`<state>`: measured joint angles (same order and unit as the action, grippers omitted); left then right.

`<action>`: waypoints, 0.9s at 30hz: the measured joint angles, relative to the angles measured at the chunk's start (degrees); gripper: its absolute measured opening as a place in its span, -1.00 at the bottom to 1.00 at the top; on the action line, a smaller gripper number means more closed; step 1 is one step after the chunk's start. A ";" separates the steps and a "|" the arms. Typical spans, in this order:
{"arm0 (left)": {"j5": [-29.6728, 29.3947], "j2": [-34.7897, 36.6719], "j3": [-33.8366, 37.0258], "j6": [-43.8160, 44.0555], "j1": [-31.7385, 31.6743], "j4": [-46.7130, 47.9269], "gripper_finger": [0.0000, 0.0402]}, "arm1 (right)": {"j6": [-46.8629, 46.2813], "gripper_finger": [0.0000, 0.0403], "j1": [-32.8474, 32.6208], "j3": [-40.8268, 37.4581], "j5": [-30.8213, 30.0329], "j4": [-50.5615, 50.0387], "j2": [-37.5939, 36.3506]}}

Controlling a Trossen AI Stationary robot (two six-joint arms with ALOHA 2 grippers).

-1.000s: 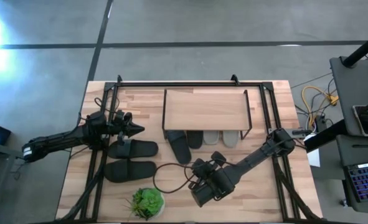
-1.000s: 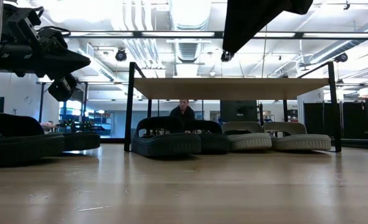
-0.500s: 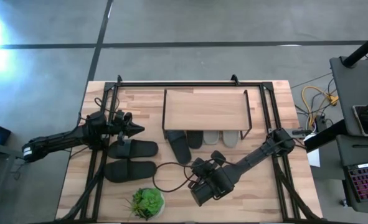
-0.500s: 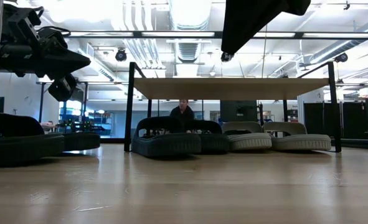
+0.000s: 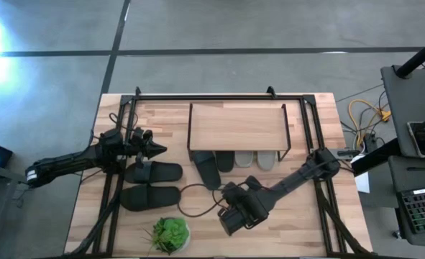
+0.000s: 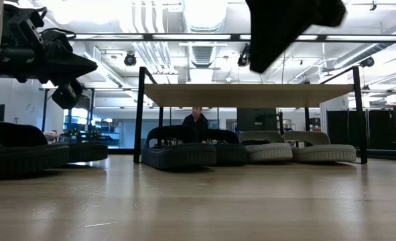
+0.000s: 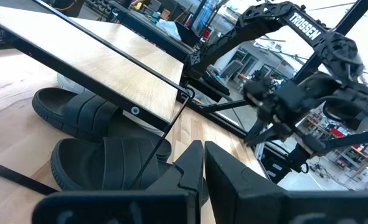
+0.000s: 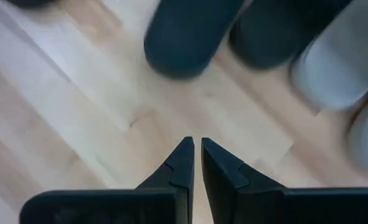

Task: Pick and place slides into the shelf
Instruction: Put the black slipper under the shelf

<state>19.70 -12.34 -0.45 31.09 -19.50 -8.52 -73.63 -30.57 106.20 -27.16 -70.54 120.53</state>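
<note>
Waiting left of the shelf [image 5: 236, 125], the left claw [image 5: 157, 150] is hanging pressed together just above the two black slides [image 5: 153, 172], which are lying out on the desk [image 5: 298, 223]. The charcoal and grey pairs are sitting under the shelf. The right claw [image 5: 226, 194], nearly closed, is hovering before it. Judging by this, the right claw should be moving to the charcoal slide sticking out from under the shelf.

Grey concrete floor [image 5: 219, 25]; ceiling strip lights [image 6: 204, 13].
</note>
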 joint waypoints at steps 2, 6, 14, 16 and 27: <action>0.00 0.00 -0.01 0.00 0.01 -0.01 -0.99 | -3.30 -0.89 0.17 -1.60 3.59 2.76 0.00; 0.00 0.00 0.00 0.00 0.01 -0.01 -0.99 | -11.85 -0.89 0.53 -5.97 8.49 12.79 0.00; 0.00 0.00 -0.02 0.00 0.01 0.01 -0.99 | -19.18 -0.89 5.21 -14.26 9.26 27.96 0.07; 0.00 0.07 0.00 0.00 -0.01 0.00 -0.99 | -18.18 -0.89 6.85 -15.64 10.13 30.10 0.05; 0.00 0.00 -0.02 0.00 0.00 -0.01 -0.99 | -9.47 -0.89 11.06 -17.46 12.63 31.01 0.04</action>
<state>19.70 -12.34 -0.47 31.09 -19.50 -8.54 -83.10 -19.51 88.74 -14.52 -39.53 120.57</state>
